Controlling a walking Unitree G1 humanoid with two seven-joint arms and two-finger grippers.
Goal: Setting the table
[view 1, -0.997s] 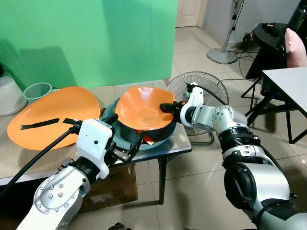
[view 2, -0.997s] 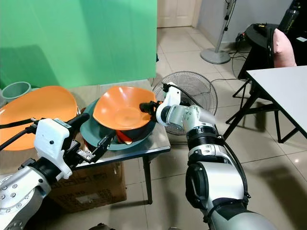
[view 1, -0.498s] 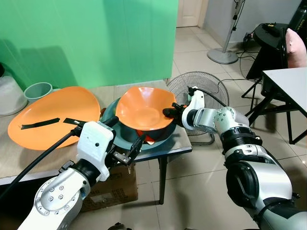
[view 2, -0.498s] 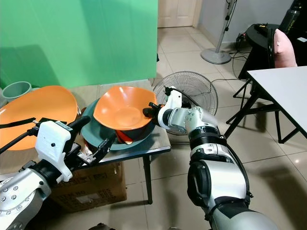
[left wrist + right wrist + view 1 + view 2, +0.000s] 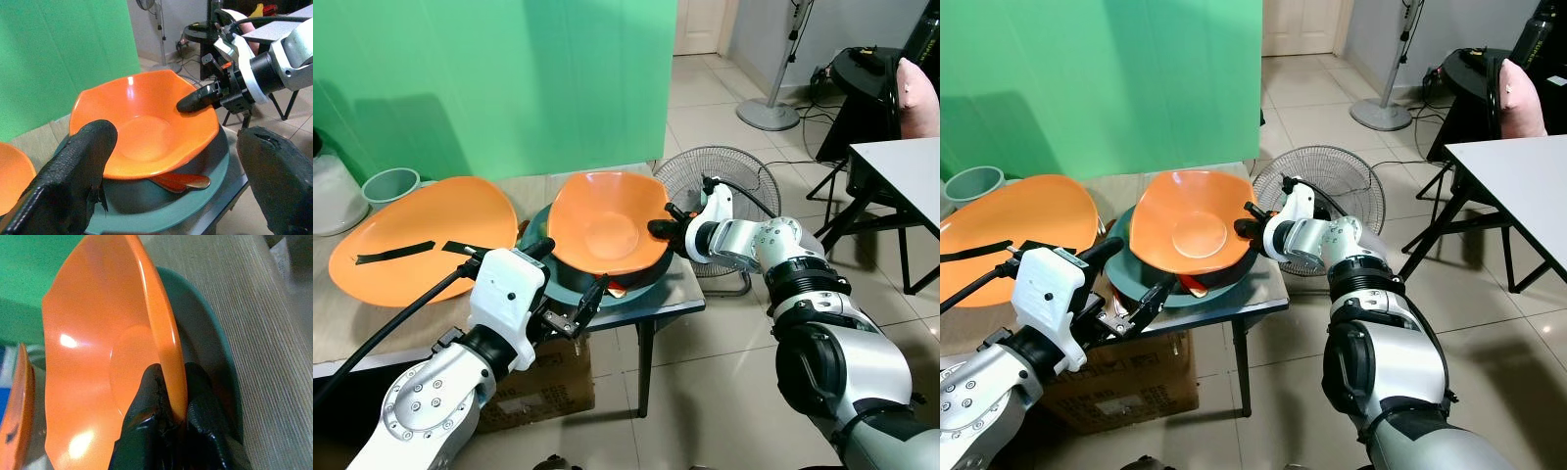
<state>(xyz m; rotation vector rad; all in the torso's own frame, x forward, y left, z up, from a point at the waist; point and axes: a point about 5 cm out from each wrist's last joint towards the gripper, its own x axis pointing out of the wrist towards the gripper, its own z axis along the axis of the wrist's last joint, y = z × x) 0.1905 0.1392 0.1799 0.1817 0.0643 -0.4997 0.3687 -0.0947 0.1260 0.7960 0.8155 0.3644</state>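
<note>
An orange bowl [image 5: 602, 225] stands tilted on a teal plate [image 5: 638, 292], its inside turned toward me. My right gripper [image 5: 664, 228] is shut on the orange bowl's right rim; the right wrist view has one black finger [image 5: 146, 396] on each side of the rim. An orange spoon [image 5: 178, 181] lies on the teal plate [image 5: 146, 215] under the bowl. My left gripper [image 5: 566, 274] hangs open at the table's front edge, just short of the plate, with nothing between its fingers.
A large orange plate [image 5: 421, 235] with a black tape strip lies on the table's left. A floor fan [image 5: 734, 176] stands behind the right arm. A cardboard box [image 5: 548, 382] sits under the table. A white table [image 5: 901, 166] is at far right.
The right gripper has tipped the orange bowl further up on its rim, so its inside now faces me more. The left gripper has hardly moved.
</note>
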